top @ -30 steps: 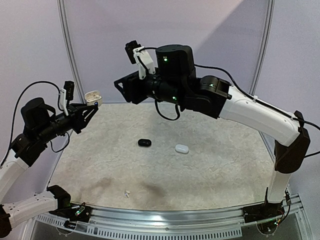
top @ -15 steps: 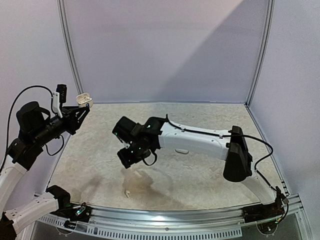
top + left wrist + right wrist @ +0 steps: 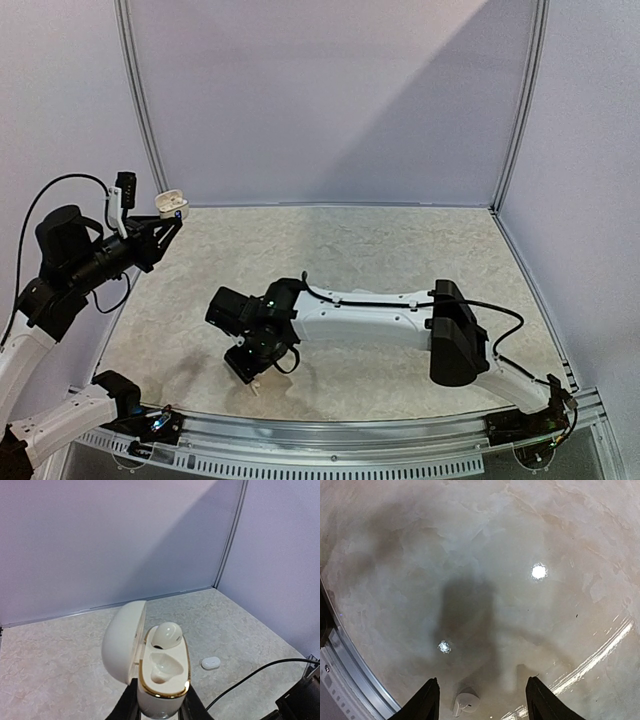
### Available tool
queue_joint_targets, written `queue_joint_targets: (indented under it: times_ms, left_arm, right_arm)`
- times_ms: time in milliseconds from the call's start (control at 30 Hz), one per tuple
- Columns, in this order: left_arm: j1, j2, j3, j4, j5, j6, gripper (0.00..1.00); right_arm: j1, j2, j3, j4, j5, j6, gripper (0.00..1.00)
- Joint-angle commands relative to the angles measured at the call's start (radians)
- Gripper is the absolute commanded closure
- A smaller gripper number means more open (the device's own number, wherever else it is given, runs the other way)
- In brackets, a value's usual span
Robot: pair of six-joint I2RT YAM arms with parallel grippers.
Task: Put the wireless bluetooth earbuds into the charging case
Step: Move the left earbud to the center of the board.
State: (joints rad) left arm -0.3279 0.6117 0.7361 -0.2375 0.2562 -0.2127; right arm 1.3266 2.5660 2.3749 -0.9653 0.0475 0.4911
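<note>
- White, glossy plastic: the loose earbud (image 3: 466,701) lies on the table (image 3: 520,555) between the fingers of my right claw (image 3: 482,690), nearer one finger than the other.
- My right claw is spread wide and grips nothing. It hangs low over the tabletop with a finger on either side of the bud.
- I judge the bud to be feather-light, hard and slippery, so a quick pinch could squirt it out from between my fingers.
- The best hold, I think, is across its rounded body. I would close slowly and squarely and leave the tip free for the socket.
- My left claw (image 3: 160,707) is clamped on the base of the charging case (image 3: 162,680). The lid is swung open, a seated earbud (image 3: 165,635) fills the socket farther from my fingers, and the nearer socket is empty.
- The case looks rigid but smooth, so I reckon this low grip will hold only under gentle pressing.
</note>
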Motion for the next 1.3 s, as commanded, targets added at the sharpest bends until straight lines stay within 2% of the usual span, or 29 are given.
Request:
queue_joint_targets:
  times_ms: [0,500,633,833,1100,1267]
  left_arm:
    - [0.011,-0.018,-0.014,0.011,0.012,-0.004,1.0]
    - [0.011,-0.018,-0.009,0.001,0.013,0.0,1.0]
    - [0.011,-0.014,-0.007,0.002,0.015,0.0,1.0]
    - [0.011,-0.013,-0.004,-0.003,0.015,0.003,1.0]
    - [0.012,-0.015,-0.003,-0.014,0.011,0.006,1.0]
    - [0.012,-0.013,0.0,-0.01,0.013,0.005,1.0]
  right_arm:
    - [0.009,0.051,0.025,-0.014,0.025,-0.031,0.42]
    - [0.062,0.076,0.026,-0.103,0.055,-0.101,0.54]
    - [0.078,0.075,0.024,-0.136,0.084,-0.12,0.62]
    - [0.078,0.07,0.014,-0.164,0.111,-0.097,0.71]
    - [0.075,0.004,-0.089,-0.143,0.174,-0.048,0.84]
    - [0.053,-0.017,-0.153,-0.191,0.209,0.027,0.87]
